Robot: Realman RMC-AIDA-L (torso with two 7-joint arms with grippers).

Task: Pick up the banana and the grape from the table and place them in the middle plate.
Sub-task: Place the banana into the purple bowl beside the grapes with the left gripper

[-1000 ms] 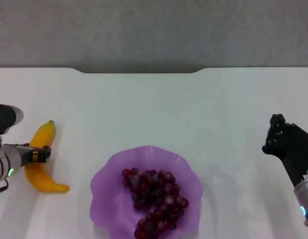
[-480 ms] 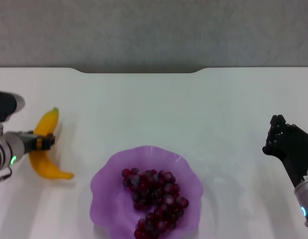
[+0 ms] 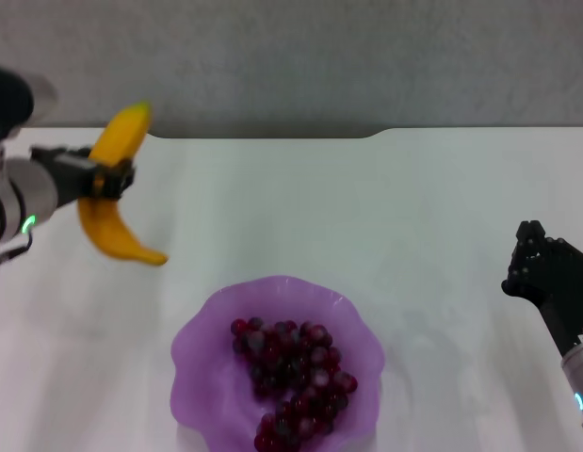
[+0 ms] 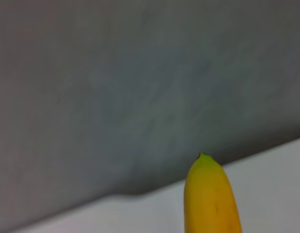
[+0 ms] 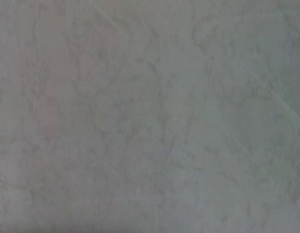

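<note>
Overhead, head view: it took in part of the white worktop (image 3: 423, 217), both arms and the middle plate (image 3: 202, 344).
Left wrist view: only the banana's green-tipped end (image 4: 210, 199) showed against grey floor and the worktop's far edge.
Right wrist view: nothing but mottled grey surface.
Banana (image 3: 117, 188): held clear of the worktop, up and to the left of the middle plate; its long axis ran steeply, stem tip toward the far edge, the other end curving down toward the plate.
Left gripper (image 3: 107, 179): clamped across the banana's middle.
Grape (image 3: 291, 381): lay inside the middle plate, the bunch running from centre toward the near rim.
Right gripper (image 3: 528, 259): well to the right of the plate; its fingers stood closed.
</note>
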